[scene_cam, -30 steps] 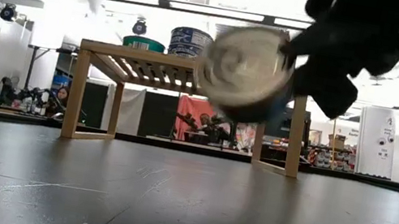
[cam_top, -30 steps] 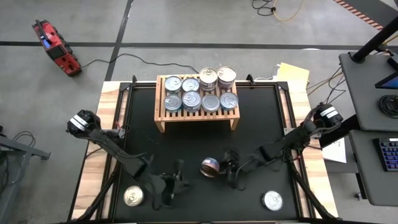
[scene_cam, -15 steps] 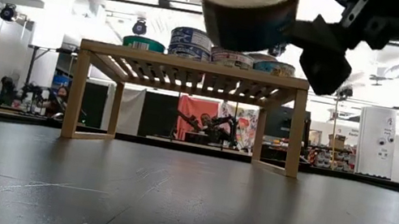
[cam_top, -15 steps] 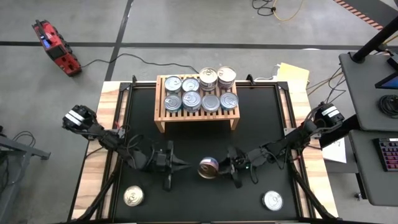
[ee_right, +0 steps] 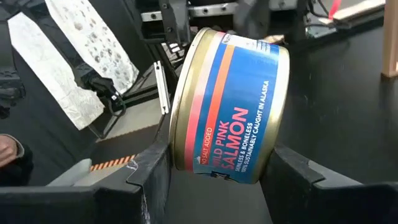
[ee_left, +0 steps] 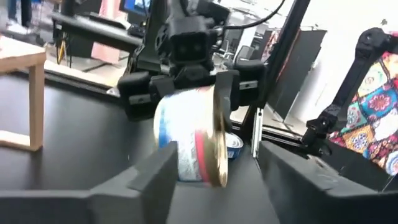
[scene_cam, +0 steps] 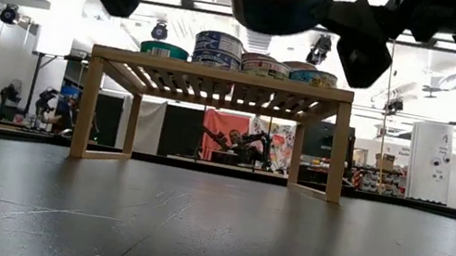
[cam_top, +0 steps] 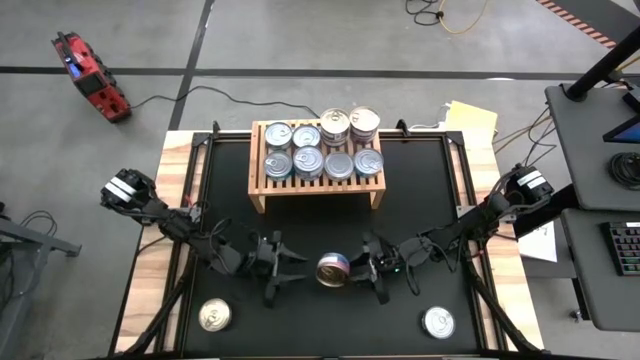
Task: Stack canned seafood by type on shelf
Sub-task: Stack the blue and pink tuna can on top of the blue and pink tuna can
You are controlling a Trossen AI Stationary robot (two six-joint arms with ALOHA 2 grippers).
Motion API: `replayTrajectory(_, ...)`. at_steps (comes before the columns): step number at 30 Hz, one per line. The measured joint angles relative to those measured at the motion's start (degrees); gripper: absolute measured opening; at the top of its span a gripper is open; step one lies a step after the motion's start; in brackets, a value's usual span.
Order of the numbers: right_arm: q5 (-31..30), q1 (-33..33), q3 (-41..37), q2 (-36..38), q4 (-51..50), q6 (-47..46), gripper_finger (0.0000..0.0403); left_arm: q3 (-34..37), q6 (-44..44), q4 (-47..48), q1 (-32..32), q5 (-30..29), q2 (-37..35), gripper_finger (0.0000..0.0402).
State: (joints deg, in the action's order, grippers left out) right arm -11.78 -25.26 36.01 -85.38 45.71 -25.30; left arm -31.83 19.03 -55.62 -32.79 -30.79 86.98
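The table (cam_top: pixel 440 200) carries a black mat framed by bare light wood at its side edges, and stands on a grey floor crossed by dark lines. The shelf (cam_top: pixel 262 190), a low light-wood rack with a slatted top, sits at the far middle of the mat and serves as reference. On its top stand eight tins (cam_top: pixel 322 150) in two rows, the two at the back right stacked taller. In front of the shelf, near the mat's middle, the right gripper (cam_top: pixel 362 270) holds a blue-labelled salmon can (cam_top: pixel 333 269) clamped between its fingers, raised clear of the mat and tipped on its side. The left gripper (cam_top: pixel 290 269) faces that can from the other side, its fingers spread apart on either side of nothing, just short of touching it. Two loose tins lie at the near edge of the mat: one (cam_top: pixel 214 316) to the left of the shelf's line, one (cam_top: pixel 438 321) to the right. Off the table, a red device (cam_top: pixel 88 73) with a cable lies on the floor beyond the shelf's left end; a yellow paper (cam_top: pixel 472 118) lies just past its right end. The low view shows a lit workshop behind the shelf, with ceiling light strips and cluttered benches.
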Motion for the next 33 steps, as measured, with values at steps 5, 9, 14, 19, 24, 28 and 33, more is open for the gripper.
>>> replayTrajectory(5, 0.01, 0.00, 0.65, 0.00, -0.12, 2.14, 0.0201, 0.38, 5.05, 0.34, 2.12, -0.22, 0.04, 0.0270)
replayTrajectory(9, 0.01, 0.00, 1.24, 0.00, -0.41, 3.29, 0.0199, 0.48, 6.67, 1.01, 3.79, -0.10, 0.04, 0.0305)
replayTrajectory(14, 0.01, 0.04, 1.63, 0.00, -0.52, 4.89, 0.0195, 0.46, 5.88, 1.07, 4.10, 0.95, 0.04, 0.0322)
replayTrajectory(19, 0.02, 0.39, 3.10, 0.00, -2.57, 5.91, 0.0202, -0.09, 4.93, 1.23, 4.10, 3.32, 0.04, 0.0323)
replayTrajectory(24, -0.04, 0.92, 4.79, 0.00, -5.17, 7.16, 0.0196, -0.66, 3.01, 1.34, 4.14, 3.70, 0.04, 0.0323)
replayTrajectory(28, -0.03, 1.27, 5.46, 0.00, -5.59, 7.80, 0.0199, -1.27, 2.89, 2.40, 4.12, 3.96, 0.07, 0.0323)
replayTrajectory(33, -0.01, 1.89, 6.85, 0.00, -6.53, 9.64, 0.0200, -1.68, 1.02, 2.62, 4.14, 3.98, 0.09, 0.0323)
